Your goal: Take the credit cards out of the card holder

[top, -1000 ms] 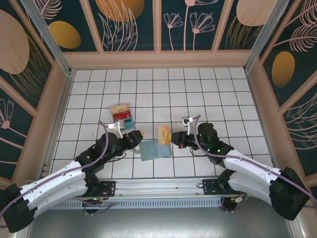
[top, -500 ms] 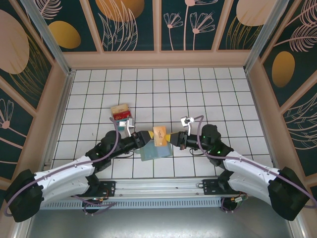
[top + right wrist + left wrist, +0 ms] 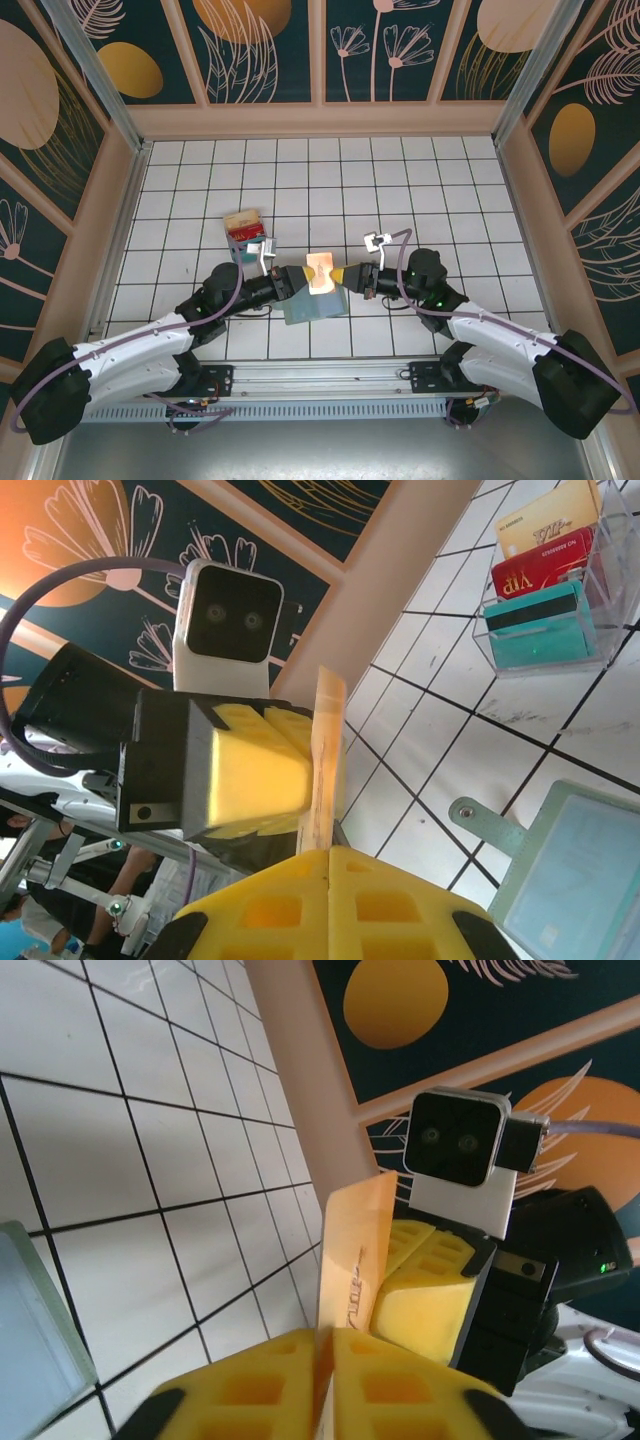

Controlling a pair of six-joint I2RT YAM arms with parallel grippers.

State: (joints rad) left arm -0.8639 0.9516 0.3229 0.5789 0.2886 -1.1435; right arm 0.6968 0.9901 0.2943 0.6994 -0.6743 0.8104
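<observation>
1 credit card (image 3: 321,272) pinched from 2 sides, above the card holder (image 3: 312,303).

My left fingers (image 3: 301,277) are clamped narrow on the card's left edge and my right fingers (image 3: 345,274) on its right edge, so it bridges both arms over the middle of the tabletop, toward the near edge. Its long axis looks to run from near edge to far edge, across the line between my arms. The holder lies open just below. The clear stand of cards (image 3: 245,232) sits toward the left edge, nearer my left arm, so I judge the right fingers should release.
</observation>
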